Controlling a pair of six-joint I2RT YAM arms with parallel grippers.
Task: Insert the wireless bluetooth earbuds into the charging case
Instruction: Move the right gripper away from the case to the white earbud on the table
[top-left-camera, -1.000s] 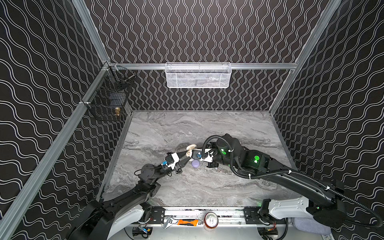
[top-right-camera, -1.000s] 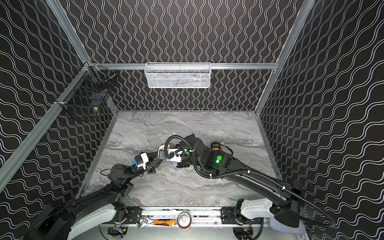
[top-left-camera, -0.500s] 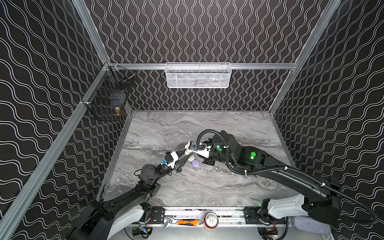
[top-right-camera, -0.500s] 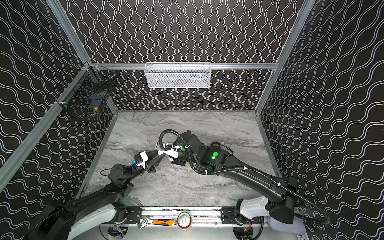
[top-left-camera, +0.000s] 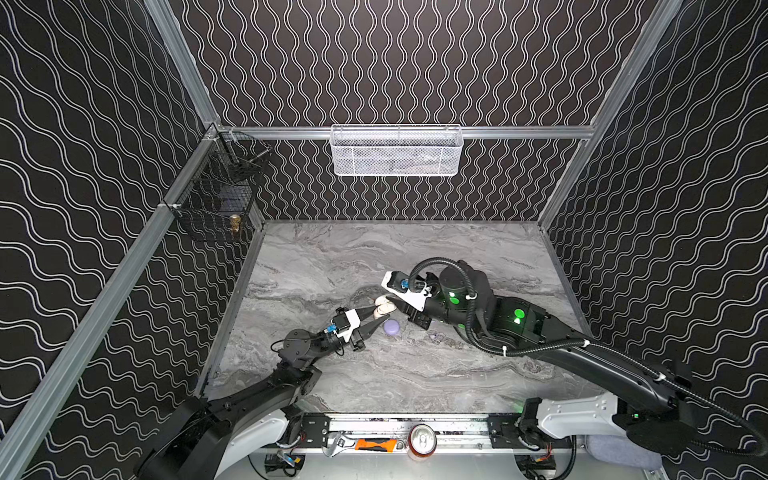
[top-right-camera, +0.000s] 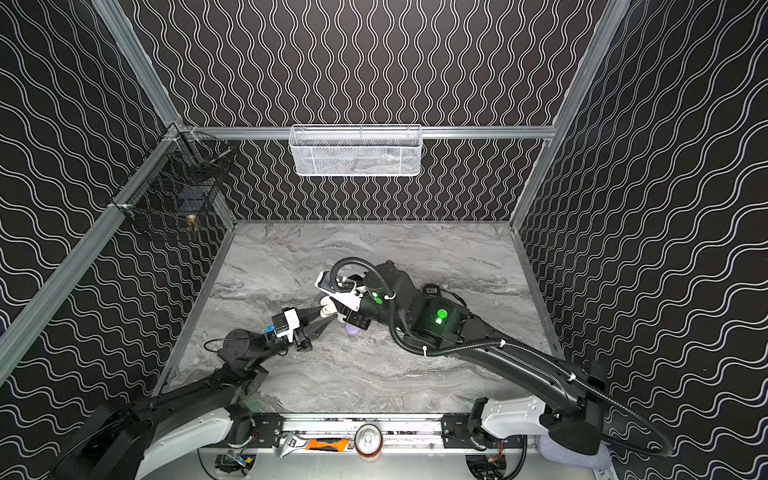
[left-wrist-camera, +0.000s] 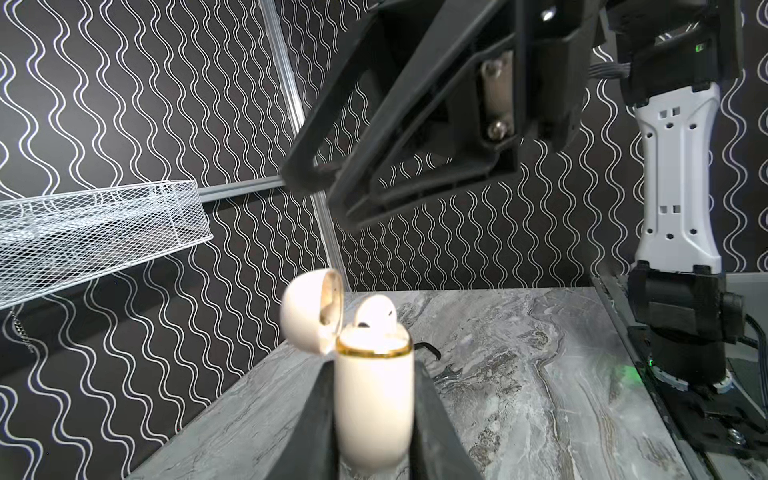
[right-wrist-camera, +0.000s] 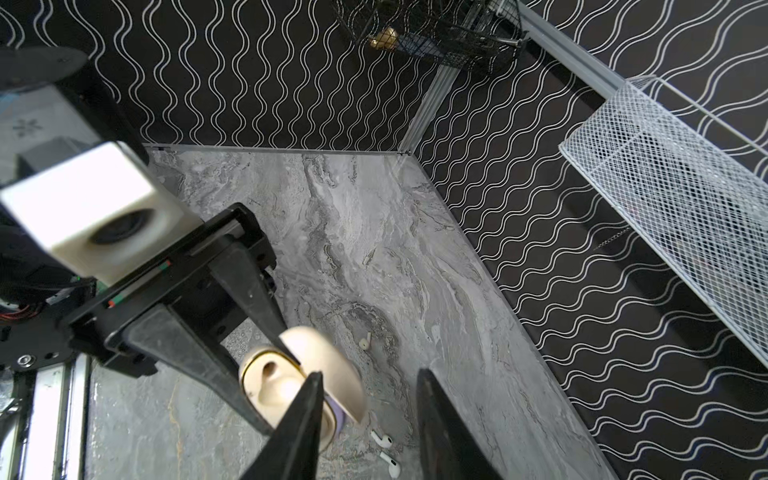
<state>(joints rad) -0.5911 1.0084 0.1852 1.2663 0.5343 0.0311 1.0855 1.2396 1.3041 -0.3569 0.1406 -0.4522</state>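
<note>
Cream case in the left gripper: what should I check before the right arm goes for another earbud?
1. Left gripper clamped on the cream case: ok.
2. Lid swung open: ok.
3. Cream earbud fully seated: cannot tell; it stands above the gold rim.
4. Second socket free: ok, seen empty in the right wrist view.
5. Right gripper jaws apart and empty: ok.
6. Matching earbud found: cannot tell; loose earbuds on the table look white.
</note>
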